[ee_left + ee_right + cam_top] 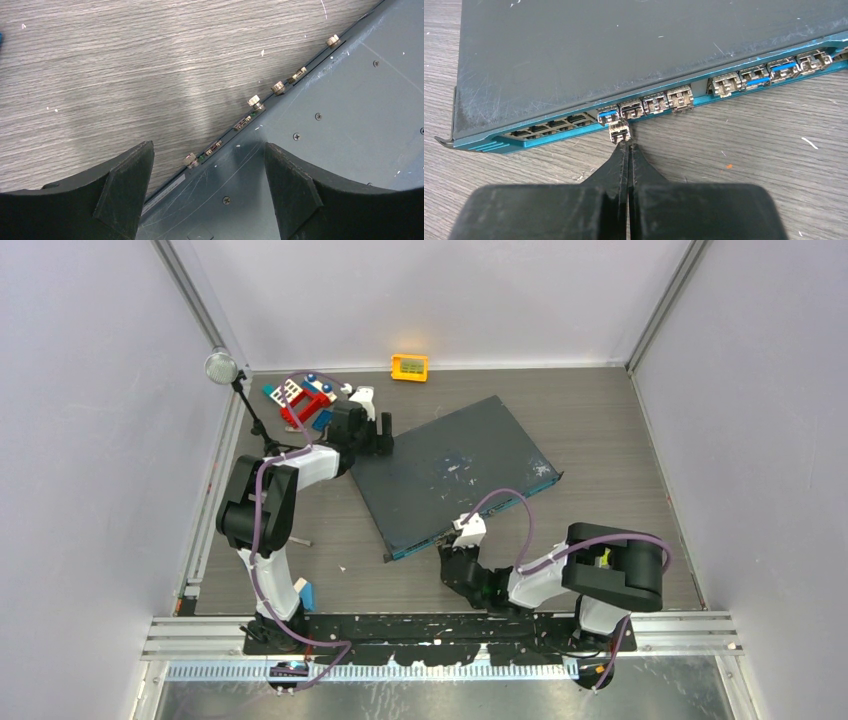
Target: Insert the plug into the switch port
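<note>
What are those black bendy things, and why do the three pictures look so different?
They are two robot arms bolted to a table. One picture looks down from above; the other two come from cameras on the arms' wrists. On the table lie a big flat grey box, a little yellow box and some coloured plastic bits. The left gripper is open over the grey box's far edge, holding nothing. The right gripper is shut, its tips pushing against a tiny metal plug right at the row of ports on the blue front.
</note>
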